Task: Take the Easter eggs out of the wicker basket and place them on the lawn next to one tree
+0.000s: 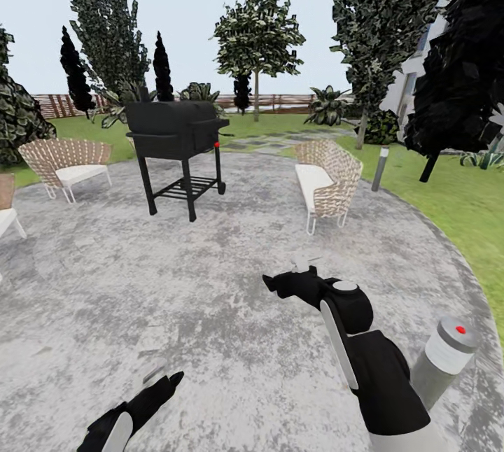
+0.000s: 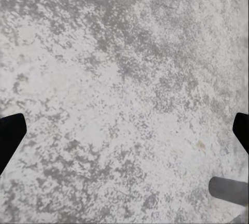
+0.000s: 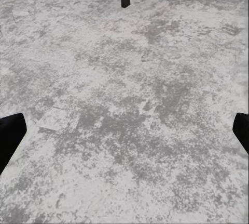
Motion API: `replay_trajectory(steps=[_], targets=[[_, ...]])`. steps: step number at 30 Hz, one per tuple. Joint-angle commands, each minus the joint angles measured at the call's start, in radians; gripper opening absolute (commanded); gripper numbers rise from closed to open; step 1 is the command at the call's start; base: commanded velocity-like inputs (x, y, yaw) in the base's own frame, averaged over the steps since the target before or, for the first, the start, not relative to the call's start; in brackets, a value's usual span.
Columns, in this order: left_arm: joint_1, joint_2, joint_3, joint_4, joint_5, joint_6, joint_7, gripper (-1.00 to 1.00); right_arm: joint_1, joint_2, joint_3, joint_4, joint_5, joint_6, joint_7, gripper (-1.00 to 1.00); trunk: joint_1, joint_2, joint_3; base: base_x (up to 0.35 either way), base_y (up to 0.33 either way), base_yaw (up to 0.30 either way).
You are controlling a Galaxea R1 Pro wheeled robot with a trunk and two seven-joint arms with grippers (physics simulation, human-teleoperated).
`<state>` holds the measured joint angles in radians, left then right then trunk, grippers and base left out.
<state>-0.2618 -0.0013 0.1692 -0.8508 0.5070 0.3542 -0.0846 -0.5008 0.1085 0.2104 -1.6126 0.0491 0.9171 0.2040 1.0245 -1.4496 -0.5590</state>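
Observation:
The three Easter eggs and the wicker basket are out of view. I stand on a grey gravel circle [image 1: 210, 284]. The lawn [image 1: 455, 193] borders it on the right and at the back. A tree [image 1: 256, 39] with a pale trunk stands far ahead near the fence, and another tree [image 1: 374, 25] rises at the right by the house. My left gripper [image 1: 155, 373] hangs low over the gravel and is open, its fingertips [image 2: 10, 135] wide apart. My right gripper [image 1: 306, 264] is held forward over the gravel, open, its fingertips [image 3: 10, 136] spread with nothing between them.
A black grill [image 1: 178, 137] on legs stands ahead on the gravel. Wicker chairs sit at the left [image 1: 66, 165] and right [image 1: 327, 182]. A short grey post [image 1: 380, 168] stands at the lawn's edge. A dark tree [image 1: 458, 67] with a thin black trunk is at the right.

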Motion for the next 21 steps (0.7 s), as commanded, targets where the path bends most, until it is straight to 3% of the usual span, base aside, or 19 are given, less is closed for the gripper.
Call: replay_trajectory(steps=[1, 16, 21], targets=[[-0.001, 0.0, 0.003, -0.001, 0.007, 0.007, -0.003, 1.0, -0.001, 0.0, 0.0, -0.001, 0.005, 0.005, 0.005, 1.0, 0.001, 0.0, -0.001, 0.264, 0.164, 0.0], [-0.001, 0.0, 0.003, -0.001, 0.007, 0.006, -0.003, 1.0, -0.001, 0.0, 0.0, -0.001, 0.005, 0.005, 0.005, 1.0, 0.001, 0.0, -0.001, 0.265, 0.156, -0.003], [-0.001, 0.0, 0.003, -0.001, 0.007, 0.006, -0.003, 1.0, -0.001, 0.0, 0.0, 0.0, 0.005, 0.005, 0.005, 1.0, 0.001, 0.0, -0.001, 0.266, 0.153, -0.139]])
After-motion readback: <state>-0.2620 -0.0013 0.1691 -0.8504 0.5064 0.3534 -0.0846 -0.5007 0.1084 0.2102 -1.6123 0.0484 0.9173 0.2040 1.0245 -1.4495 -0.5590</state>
